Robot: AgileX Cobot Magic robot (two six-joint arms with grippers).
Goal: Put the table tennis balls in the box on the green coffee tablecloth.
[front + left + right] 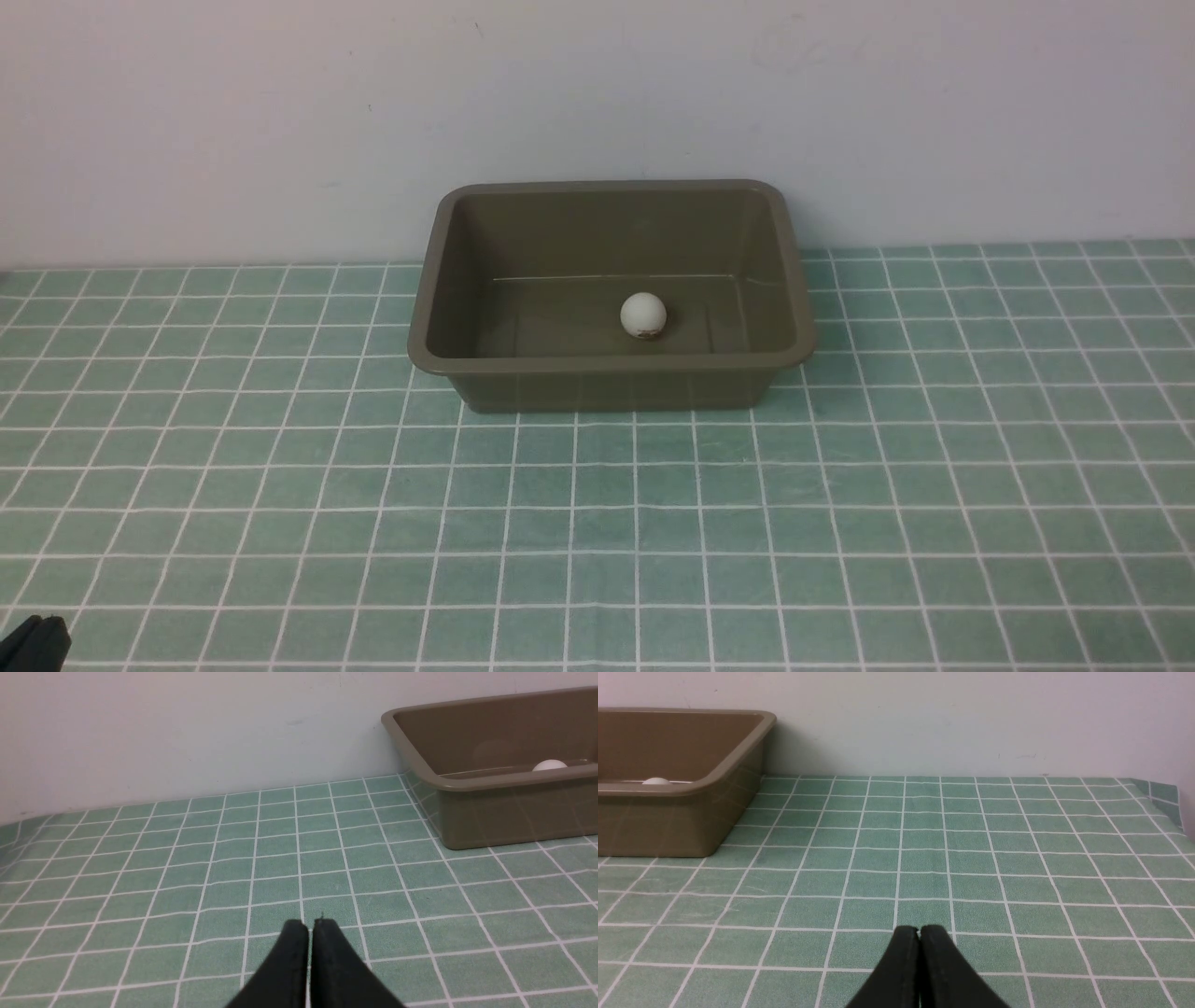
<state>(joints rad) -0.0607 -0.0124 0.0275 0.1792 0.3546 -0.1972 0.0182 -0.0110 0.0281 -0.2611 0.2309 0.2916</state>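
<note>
A pale wall (597, 112) stands at twelve o'clock behind a green cloth (597, 523) crossed by thin white lines. A brown box (611, 383) sits on the cloth at twelve o'clock, near the wall. One white ball (643, 315) lies inside it, toward four o'clock from the middle of the box. The left tool (310, 926) is clenched, its two tips together, and the right tool (919, 933) is clenched as well, both gripping nothing.
</note>
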